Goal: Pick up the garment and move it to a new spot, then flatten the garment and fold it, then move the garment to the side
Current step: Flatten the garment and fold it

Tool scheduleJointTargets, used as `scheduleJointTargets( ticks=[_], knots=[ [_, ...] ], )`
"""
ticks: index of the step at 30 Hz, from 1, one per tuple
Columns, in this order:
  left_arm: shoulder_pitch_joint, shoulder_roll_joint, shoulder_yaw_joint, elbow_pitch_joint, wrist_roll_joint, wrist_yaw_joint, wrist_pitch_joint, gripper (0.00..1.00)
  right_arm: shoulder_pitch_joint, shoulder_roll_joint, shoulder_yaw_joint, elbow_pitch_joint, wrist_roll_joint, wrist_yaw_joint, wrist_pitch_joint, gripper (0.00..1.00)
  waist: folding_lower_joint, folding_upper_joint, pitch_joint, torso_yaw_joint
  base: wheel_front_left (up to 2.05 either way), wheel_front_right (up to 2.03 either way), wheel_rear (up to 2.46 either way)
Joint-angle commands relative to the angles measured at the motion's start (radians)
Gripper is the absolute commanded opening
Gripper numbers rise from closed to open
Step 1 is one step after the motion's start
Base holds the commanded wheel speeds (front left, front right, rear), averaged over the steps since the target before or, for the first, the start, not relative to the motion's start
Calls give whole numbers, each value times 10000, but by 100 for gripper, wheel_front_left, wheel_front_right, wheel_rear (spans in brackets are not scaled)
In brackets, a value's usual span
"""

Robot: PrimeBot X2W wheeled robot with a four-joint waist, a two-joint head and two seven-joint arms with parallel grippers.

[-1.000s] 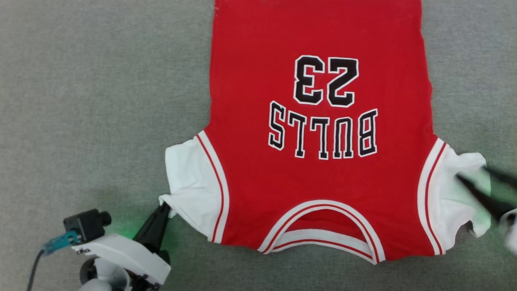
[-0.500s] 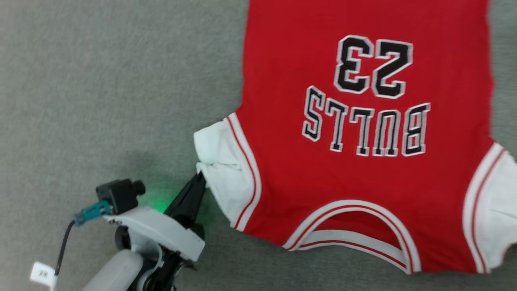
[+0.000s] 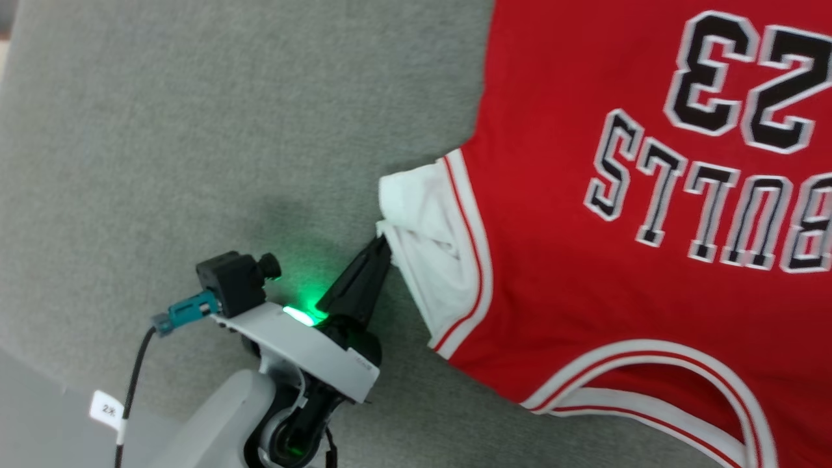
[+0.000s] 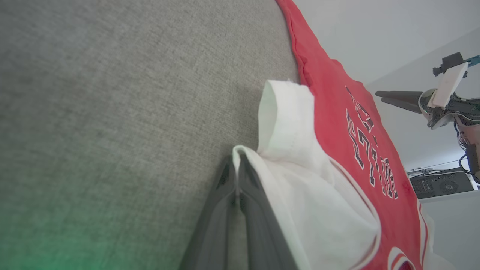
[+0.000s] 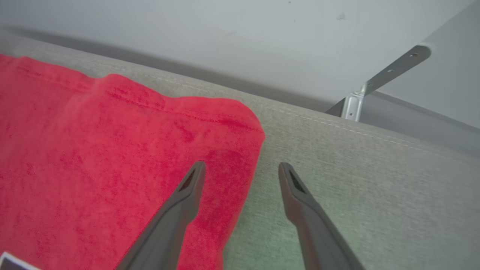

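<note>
The garment [image 3: 585,292] lies flat on the grey surface, a red shirt with black-and-white lettering upside down to me. Its white sleeve [image 3: 429,227] is bunched at the left. My left gripper [image 3: 382,246] is shut on that sleeve's outer edge. The left wrist view shows the same grip: my left gripper [image 4: 237,167] pinches the hem of the sleeve [image 4: 296,150]. My right gripper [image 5: 242,167] is open over the garment [image 5: 93,150] near a hem corner, one finger above red cloth, the other above bare surface. From the left wrist, my right gripper [image 4: 390,98] hangs above the far side.
The grey fabric surface [image 3: 195,130] stretches left of the garment; its near-left edge [image 3: 39,403] borders a paler floor. Behind the surface is a pale wall with a metal bracket [image 5: 378,78]. A dark device [image 4: 438,183] sits on a shelf far off.
The head camera has swung left, so the garment sits further right in view. My right gripper has left the right sleeve. My left gripper stays shut on the left sleeve.
</note>
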Motion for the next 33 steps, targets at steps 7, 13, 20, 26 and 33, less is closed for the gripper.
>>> scheduleJointTargets(
  ticks=[7, 13, 20, 26, 33],
  knots=[
    [241, 73, -70, 1006, -171, 79, 127, 0, -832, 374, 173, 2105, -692, -10, 236, 100, 0, 0, 901, 773, 0, 0, 0],
    [215, 112, -6, 1120, -214, 18, 68, 0, -835, 725, 460, 2759, -399, 1, 539, 0, 0, 0, 859, 698, 0, 0, 0],
    [152, 142, 63, 1128, -127, -90, -82, 0, -723, 458, 634, 2586, 49, -5, -631, 0, 0, 0, 270, 386, 0, 0, 0],
    [-146, 57, 286, 1298, -80, 1, -263, 0, 558, -234, 1010, 2070, 1324, -11, -1108, 0, 0, 0, -895, 54, 0, 0, 0],
    [-448, 138, 199, 1534, 10, 1, -12, 0, 3386, -1200, 1567, 357, 3211, -11, -1505, 0, 0, 0, -2207, -660, 0, 0, 0]
  ],
)
